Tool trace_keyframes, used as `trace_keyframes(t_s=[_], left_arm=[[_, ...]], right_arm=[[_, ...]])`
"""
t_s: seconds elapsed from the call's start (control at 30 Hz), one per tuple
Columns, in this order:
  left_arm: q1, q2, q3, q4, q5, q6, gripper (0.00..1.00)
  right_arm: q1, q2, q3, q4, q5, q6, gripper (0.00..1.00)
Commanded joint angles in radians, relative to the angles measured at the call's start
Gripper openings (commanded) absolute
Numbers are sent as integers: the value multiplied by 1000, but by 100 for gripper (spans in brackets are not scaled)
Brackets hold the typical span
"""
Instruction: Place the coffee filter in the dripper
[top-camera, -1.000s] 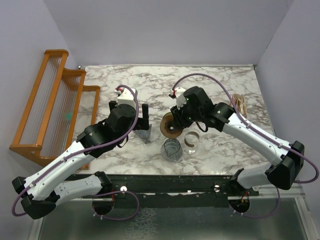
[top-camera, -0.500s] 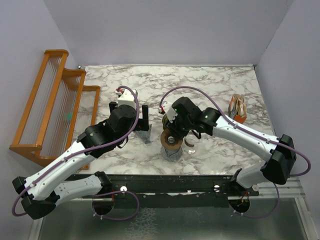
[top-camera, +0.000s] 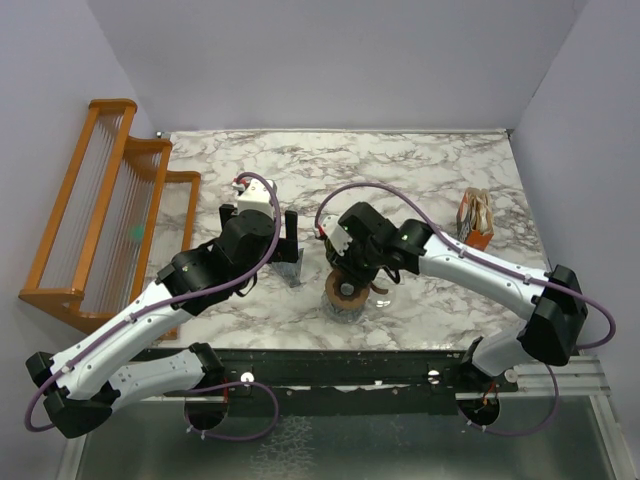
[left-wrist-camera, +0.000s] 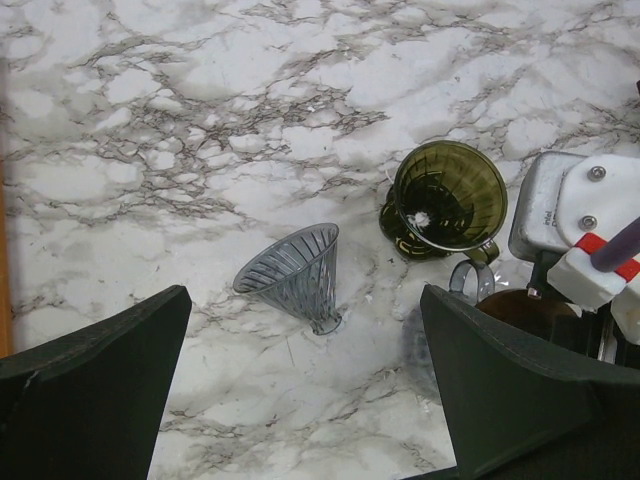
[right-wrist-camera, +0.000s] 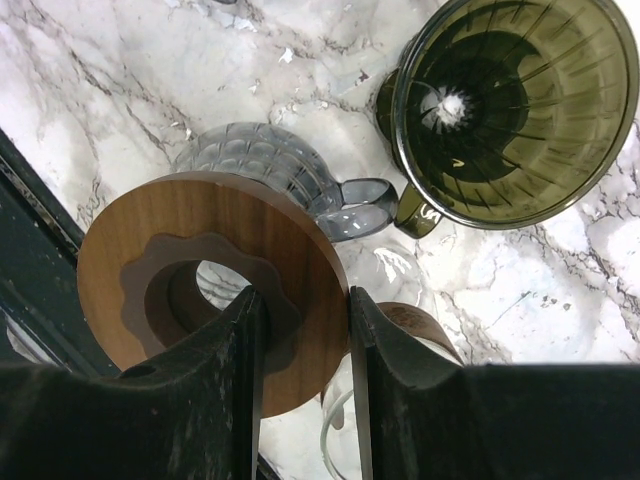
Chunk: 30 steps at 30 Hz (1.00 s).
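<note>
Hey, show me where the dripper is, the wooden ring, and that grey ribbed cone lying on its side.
dripper (right-wrist-camera: 540, 130): right wrist view, inner wall.
wooden ring (right-wrist-camera: 115, 250): right wrist view, flat top face.
grey ribbed cone (left-wrist-camera: 295, 272): left wrist view, ribbed side.

- A rack (top-camera: 110, 200) stands at the counter's (top-camera: 400, 160) left edge.
- A stack of paper (top-camera: 476, 218) lies by the right edge.
- A ribbed cone (left-wrist-camera: 295, 272) lies on its side mid-counter, left of the dripper (left-wrist-camera: 447, 195).
- A ring (right-wrist-camera: 200, 280) is over a cup (right-wrist-camera: 265, 160) by the middle of the near edge; the dripper stands just behind that cup.
</note>
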Motion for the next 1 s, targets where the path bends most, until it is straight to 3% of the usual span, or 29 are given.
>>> trace_keyframes(t_s=[0.0, 0.47, 0.97], left_arm=[[-5, 3, -8, -12, -25, -3, 99], [-4, 10, -17, -12, -30, -1, 99], [-4, 16, -23, -10, -36, -1, 99]], right_arm=[[21, 20, -13, -10, 22, -9, 1], [39, 56, -30, 15, 20, 16, 2], [40, 45, -37, 61, 16, 47, 31]])
